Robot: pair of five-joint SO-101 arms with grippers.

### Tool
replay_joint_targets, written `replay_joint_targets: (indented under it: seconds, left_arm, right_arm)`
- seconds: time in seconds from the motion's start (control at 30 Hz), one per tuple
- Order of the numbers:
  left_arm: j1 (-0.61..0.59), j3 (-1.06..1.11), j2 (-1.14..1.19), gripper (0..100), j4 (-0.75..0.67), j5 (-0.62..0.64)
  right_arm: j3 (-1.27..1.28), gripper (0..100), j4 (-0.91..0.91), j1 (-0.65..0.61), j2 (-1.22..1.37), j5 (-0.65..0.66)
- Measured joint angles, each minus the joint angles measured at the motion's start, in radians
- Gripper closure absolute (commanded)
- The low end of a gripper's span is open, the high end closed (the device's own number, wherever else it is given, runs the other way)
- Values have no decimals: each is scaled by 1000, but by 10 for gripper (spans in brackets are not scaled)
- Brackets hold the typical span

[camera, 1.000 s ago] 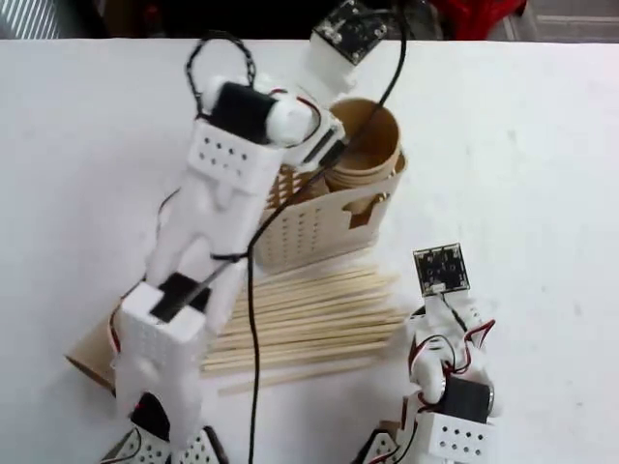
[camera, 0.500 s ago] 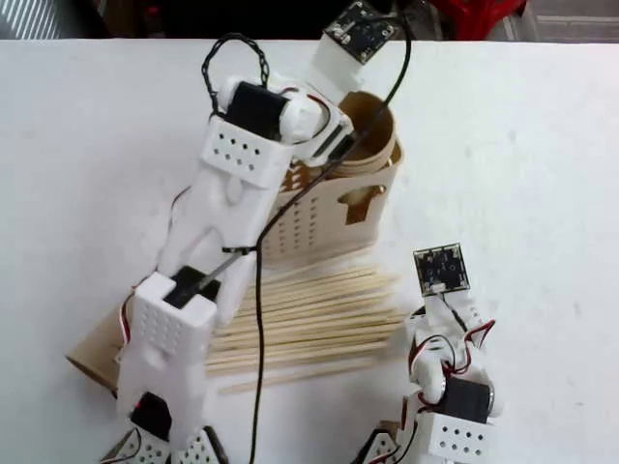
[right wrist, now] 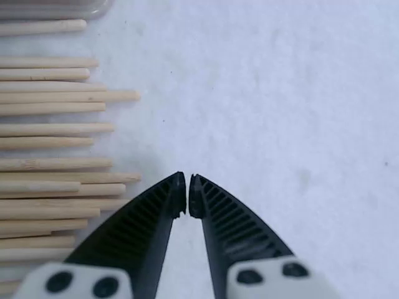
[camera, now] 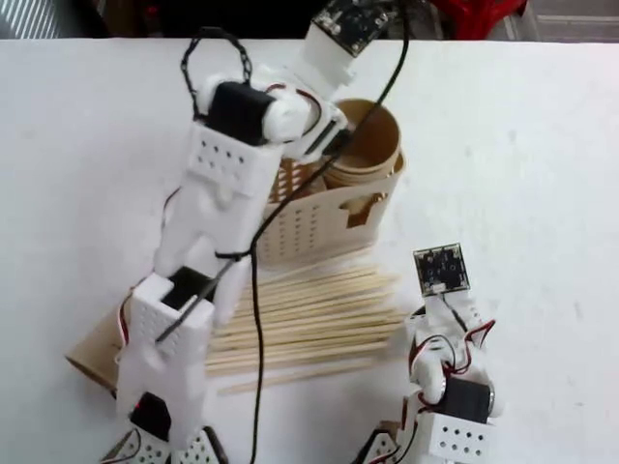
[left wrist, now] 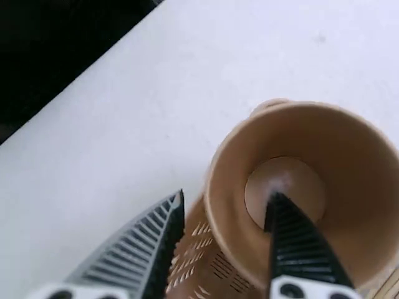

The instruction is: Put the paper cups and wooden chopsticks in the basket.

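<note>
Brown paper cup [camera: 89,356] half behind the left arm [camera: 208,208]

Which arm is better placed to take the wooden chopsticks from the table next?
Probably the right. The right gripper is shut and empty, just beside the ends of the chopsticks. The left gripper is open at the paper cup in the basket, one finger inside its rim.

White perforated arm shells [camera: 222,184], black servo blocks [camera: 237,106], black cable [camera: 253,319]; black ribbed fingers [right wrist: 143,230].
</note>
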Motion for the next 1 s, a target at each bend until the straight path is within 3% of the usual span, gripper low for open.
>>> replay_joint_targets:
  seconds: [0.63,0.83,1.0]
  left_arm:
    - [5,440,-66,775,-301,-3]
    - [5,370,-78,775,-250,-3]
    - [9,149,-121,775,-138,-8]
  right_arm:
    - [0,974,0,0,0,0]
    - [0,974,0,0,0,0]
    - [0,974,0,0,0,0]
